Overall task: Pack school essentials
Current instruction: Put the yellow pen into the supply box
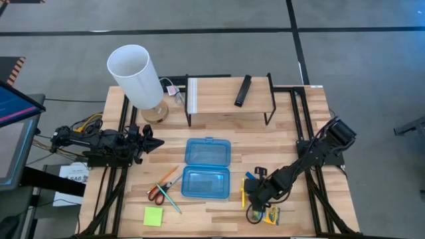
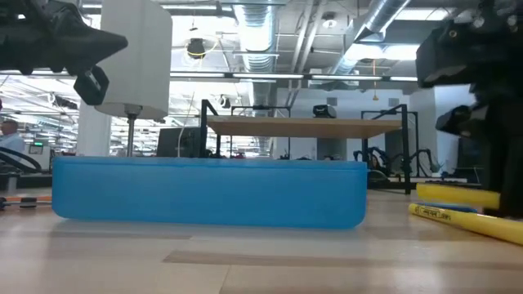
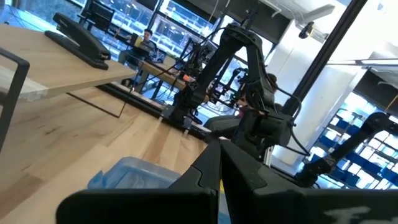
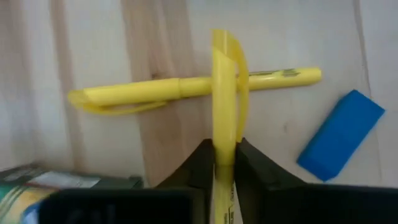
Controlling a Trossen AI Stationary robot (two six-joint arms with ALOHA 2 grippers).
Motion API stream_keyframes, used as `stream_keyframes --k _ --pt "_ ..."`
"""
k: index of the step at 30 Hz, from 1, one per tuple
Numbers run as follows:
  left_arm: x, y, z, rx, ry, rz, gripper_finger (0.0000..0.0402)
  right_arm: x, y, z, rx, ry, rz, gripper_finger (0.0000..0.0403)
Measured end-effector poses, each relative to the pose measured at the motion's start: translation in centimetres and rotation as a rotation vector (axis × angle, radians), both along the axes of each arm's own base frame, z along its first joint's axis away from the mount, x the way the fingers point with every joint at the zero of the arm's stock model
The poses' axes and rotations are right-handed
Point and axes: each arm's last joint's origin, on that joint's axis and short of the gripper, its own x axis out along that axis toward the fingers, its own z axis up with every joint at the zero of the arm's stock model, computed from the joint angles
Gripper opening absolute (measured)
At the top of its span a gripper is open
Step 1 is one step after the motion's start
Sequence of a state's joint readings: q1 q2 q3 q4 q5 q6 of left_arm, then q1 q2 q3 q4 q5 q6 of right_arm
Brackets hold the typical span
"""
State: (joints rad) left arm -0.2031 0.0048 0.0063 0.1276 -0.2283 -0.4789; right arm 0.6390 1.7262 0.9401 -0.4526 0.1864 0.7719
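Yellow highlighter (image 4: 224, 112) pinched level in right claw (image 4: 224, 163), above another highlighter (image 4: 186, 88).

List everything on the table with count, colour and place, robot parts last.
Case: one, translucent blue, open, table centre.
Highlighters: two, yellow; one flat on the table, one in the right gripper.
Eraser: one, blue, beside the highlighters.
Crayon box: one, yellow-green, front right.
Scissors: one, orange-handled, left of case.
Pencils: two, orange and teal, by scissors.
Sticky pad: one, lime-green, front left.
Lamp: one, white, back left.
Shelf: one, wooden, back.
Stapler: one, black, on shelf.
Left gripper: shut, left side.
Right gripper: shut on a highlighter.
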Motion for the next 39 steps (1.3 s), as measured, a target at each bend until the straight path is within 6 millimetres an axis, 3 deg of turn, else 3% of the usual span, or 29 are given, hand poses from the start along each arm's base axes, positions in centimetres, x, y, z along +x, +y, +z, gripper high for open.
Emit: stream_keyframes --k 5,15,22,28,39 --pt "0.0 0.1 0.0 -0.006 0.000 0.019 0.0000 -0.3 -0.2 0.9 0.004 -0.009 0.002 0.0022" --pt "0.0 0.1 0.0 -0.007 0.001 0.019 0.0000 0.8 -2.0 3.6 0.002 -0.168 -0.043 0.0045" --pt "0.0 0.1 0.0 -0.004 0.001 0.020 0.0000 4.9 -4.1 6.4 -0.003 -0.386 0.005 0.0043" --pt "0.0 0.1 0.0 -0.003 0.001 0.018 0.0000 9.6 -4.8 7.9 -0.057 -0.437 0.089 0.0044" --pt "0.0 -0.1 0.0 0.005 0.003 -0.039 0.0000 16.0 -5.7 4.4 -0.021 -0.276 0.143 0.0050"
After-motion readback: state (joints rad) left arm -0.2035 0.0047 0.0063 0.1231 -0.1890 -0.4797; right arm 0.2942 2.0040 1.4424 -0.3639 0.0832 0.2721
